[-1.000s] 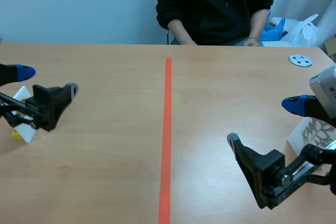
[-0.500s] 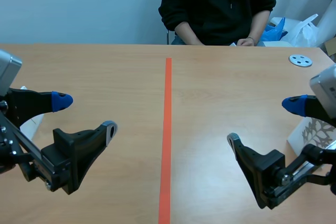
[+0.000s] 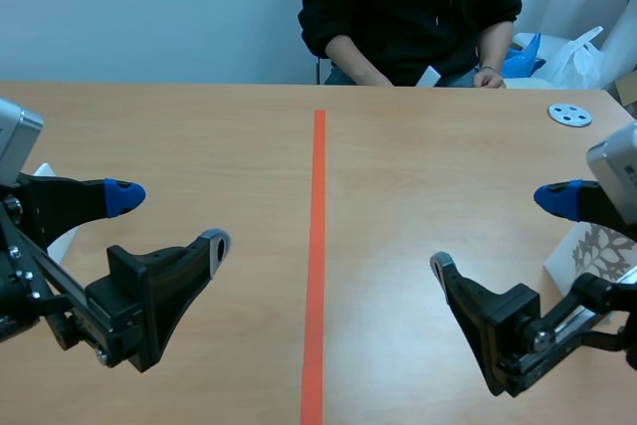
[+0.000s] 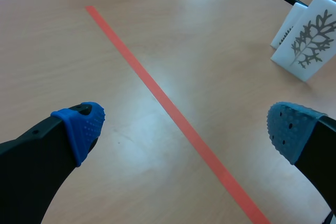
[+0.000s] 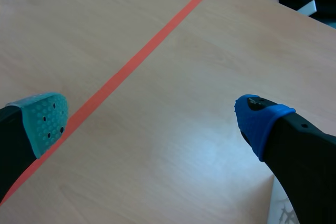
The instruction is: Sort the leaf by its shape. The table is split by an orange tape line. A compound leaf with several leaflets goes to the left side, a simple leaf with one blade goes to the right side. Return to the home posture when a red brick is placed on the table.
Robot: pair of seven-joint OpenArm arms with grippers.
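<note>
A white leaf card, printed with a grey, many-branched leaf, stands upright on the right side of the orange tape line, at about 4 o'clock from the table's middle and near the table's right edge. A second white card stands just behind it; whether the two touch cannot be told. The left wrist view shows the print and the thick, block-like edges of both cards plainly. The scene view shows only a pale, lacy patch of one card behind the right arm, and the right wrist view catches a mere corner beside its blue-padded finger.

The right gripper hovers just beside the cards at 4 o'clock, jaws spread wide with nothing between them. The left gripper hangs at 8 o'clock, likewise spread and holding nothing. In the right wrist view the matte black fingers end in dotted pads, one grey-green and one blue. The grippers hang well apart, with the tape line and a wide band of smooth wood-grain table between them.

A white object sits partly hidden behind the left arm. A grey disc with holes lies at 2 o'clock, near the far right corner. A person in a black top sits at 12 o'clock.
</note>
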